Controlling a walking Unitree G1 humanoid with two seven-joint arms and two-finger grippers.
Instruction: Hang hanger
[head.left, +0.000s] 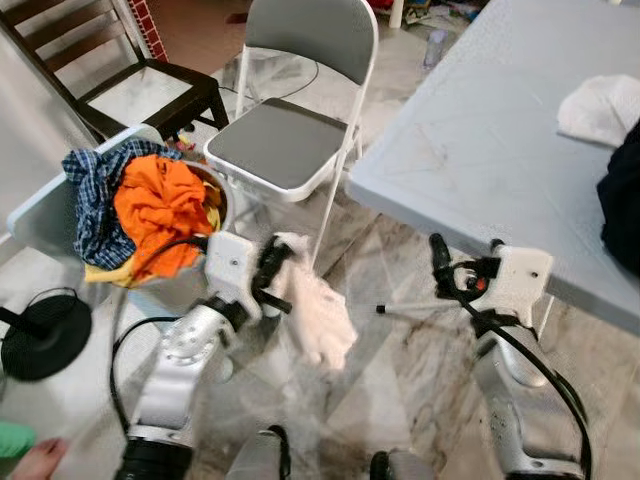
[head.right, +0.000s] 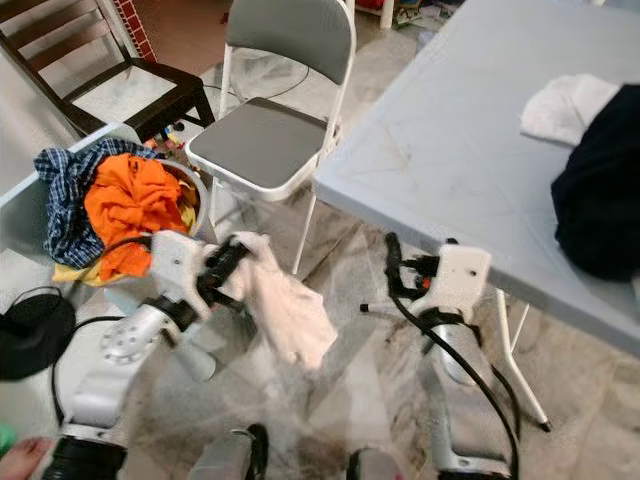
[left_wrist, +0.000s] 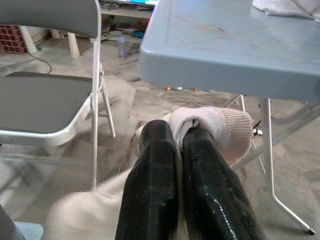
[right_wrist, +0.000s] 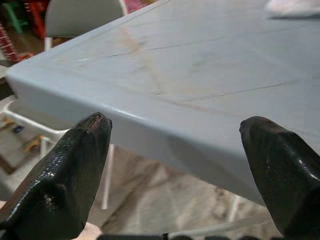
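My left gripper (head.left: 272, 262) is shut on a cream-white cloth (head.left: 318, 315) that hangs from its fingers above the marble floor, between the folding chair and the table. In the left wrist view the two black fingers (left_wrist: 155, 165) pinch a ribbed fold of the cloth (left_wrist: 227, 127). My right gripper (head.left: 462, 262) stands open, holding nothing, just below the near corner of the grey-blue table (head.left: 480, 140); in the right wrist view the table edge (right_wrist: 165, 125) lies ahead of its spread fingers. No hanger can be made out.
A basket (head.left: 40, 205) heaped with orange and plaid clothes stands at the left. A grey folding chair (head.left: 285, 145) and a dark wooden chair (head.left: 150, 90) stand behind. White (head.left: 600, 105) and dark (head.left: 625, 195) garments lie on the table. Black round base (head.left: 40, 335) and a person's foot (head.left: 35, 460) lower left.
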